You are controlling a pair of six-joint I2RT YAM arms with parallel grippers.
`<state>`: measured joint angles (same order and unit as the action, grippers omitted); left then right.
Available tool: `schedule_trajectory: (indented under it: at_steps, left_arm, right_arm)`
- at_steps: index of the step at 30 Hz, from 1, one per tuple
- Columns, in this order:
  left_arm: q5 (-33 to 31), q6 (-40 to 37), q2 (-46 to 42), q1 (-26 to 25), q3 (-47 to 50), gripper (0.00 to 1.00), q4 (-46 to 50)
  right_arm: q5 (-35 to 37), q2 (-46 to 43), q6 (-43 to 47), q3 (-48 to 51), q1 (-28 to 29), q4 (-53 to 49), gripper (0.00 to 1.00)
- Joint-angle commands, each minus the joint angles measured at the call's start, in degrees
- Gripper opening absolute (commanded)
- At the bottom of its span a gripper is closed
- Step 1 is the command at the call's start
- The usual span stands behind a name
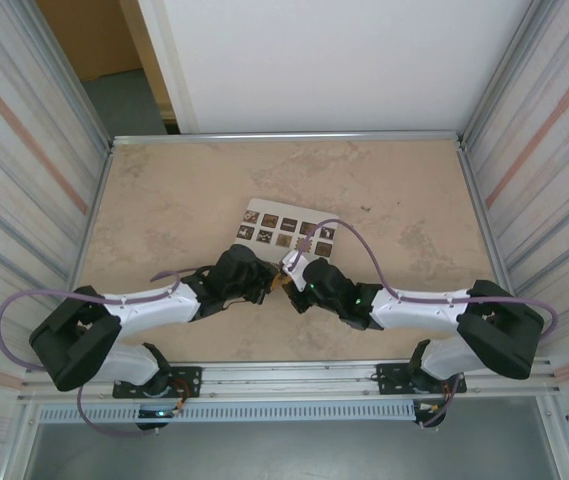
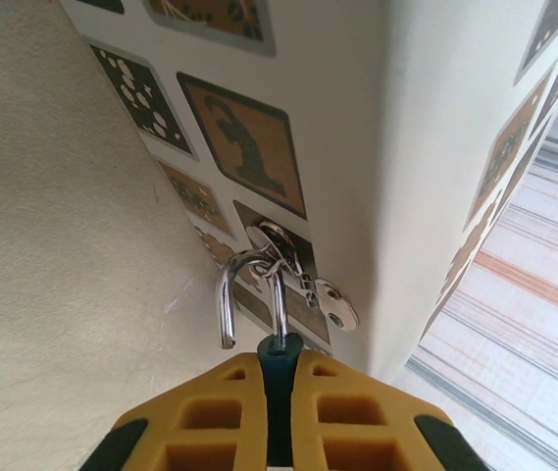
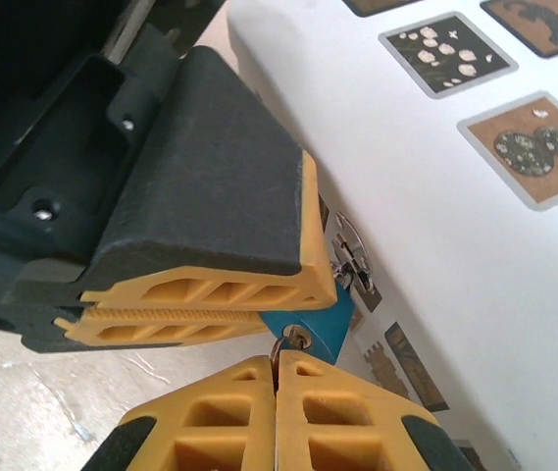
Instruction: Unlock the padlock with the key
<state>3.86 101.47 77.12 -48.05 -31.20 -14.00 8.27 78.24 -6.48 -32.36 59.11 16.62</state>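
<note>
- My right pincer (image 3: 277, 361) is squeezed tight on the key (image 3: 291, 340), and the key sits in the hole of the blue padlock (image 3: 316, 324).
- My left pincer (image 2: 279, 365) is clenched on the padlock's body and holds it right in front of the other pincer.
- One leg of the silver loop (image 2: 226, 304) seems to poke out free, so I think the lock may be popping open, but I can't be sure.
- To do this step well, I'd hold the left side firm and turn the key slowly with my right wrist. I'd stay straight in line with the hole, so the key doesn't bend or slip out.
- Metal latch pieces hang by the loop — I'd mind they don't snag.
- Both pincers meet over the near edge of a white box with little pictures (image 1: 256, 212), which lies on the sandy surface (image 1: 164, 200).
- Striped walls (image 1: 24, 150) stand on both sides, with a white panel (image 1: 344, 60) at the back.
</note>
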Motion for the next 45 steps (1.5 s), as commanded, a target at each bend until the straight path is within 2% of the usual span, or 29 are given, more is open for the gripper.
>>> schedule_trajectory:
  at_steps: [1,15,25,37,38,40,43,45]
  left_arm:
    - [4.7,0.5,-0.5,-1.4,-0.8,0.00,-7.4]
    - [2.6,0.4,0.5,-3.1,0.0,0.00,-7.4]
    - [-2.8,1.5,5.0,-8.3,-0.7,0.00,-8.2]
    - [-2.4,2.8,12.4,-10.3,-1.6,0.00,-12.9]
    - [-2.5,2.6,12.5,-10.2,-1.5,0.03,-12.9]
    - [-3.0,1.8,12.2,-10.2,-1.7,0.17,-12.4]
    - [-4.0,0.6,10.5,-10.2,-1.8,0.32,-9.8]
    - [-5.1,-0.4,8.6,-10.1,-1.8,0.40,-6.9]
  right_arm:
    - [0.2,1.6,-6.9,-2.5,-1.1,2.5,0.06]
    - [-1.5,1.2,-5.0,-1.1,-3.8,-2.8,0.06]
    - [-6.4,1.2,-7.7,4.0,-6.9,-1.1,0.06]
    - [-9.2,0.6,-9.9,9.9,-10.0,5.7,0.06]
    - [-9.6,0.5,-10.0,10.2,-10.2,6.1,0.06]
    - [-10.8,0.3,-10.0,10.7,-10.9,7.0,0.06]
    - [-12.6,-0.2,-10.2,11.3,-12.0,7.8,0.05]
    - [-13.9,-0.3,-10.5,11.8,-12.8,8.3,0.05]
